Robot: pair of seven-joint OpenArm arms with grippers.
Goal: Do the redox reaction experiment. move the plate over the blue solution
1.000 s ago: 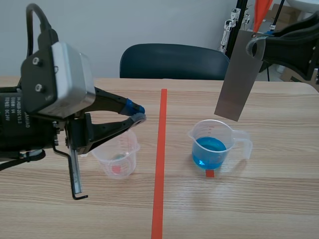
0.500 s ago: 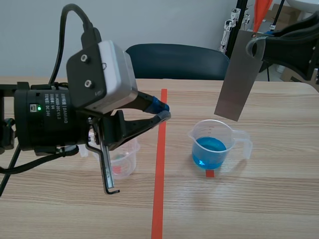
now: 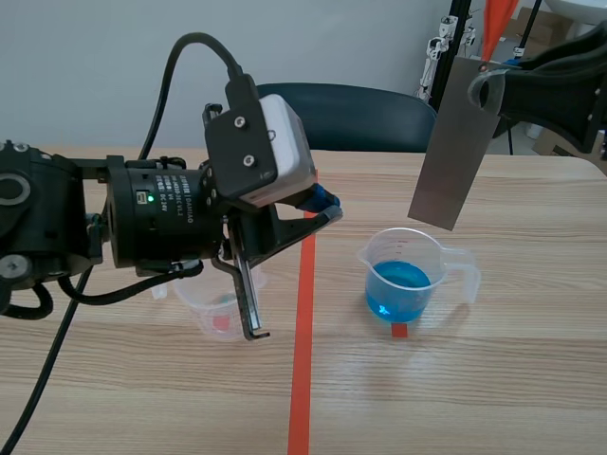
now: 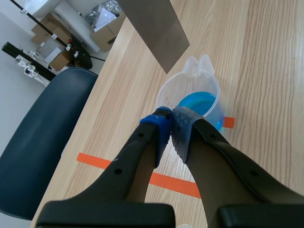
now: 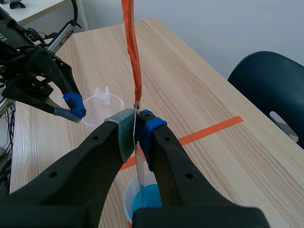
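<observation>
Grey metal, thin and flat, the plate (image 3: 453,142) is held tilted in the air, above and just behind the beaker (image 3: 432,254) of blue solution (image 3: 396,287), clear of its rim. It is pinched at its top edge by the right gripper (image 5: 137,126), which is closed on it where an orange strip (image 5: 132,47) rises from it. The plate is judged stiff, light and smooth, so a swing or slip may be expected from a pinch at one end. The hold is best kept high, on the end meant to remain dry. The left gripper (image 3: 322,210) is closed on nothing over the tape line (image 3: 303,322), between the empty beaker (image 3: 220,311) and the full one
</observation>
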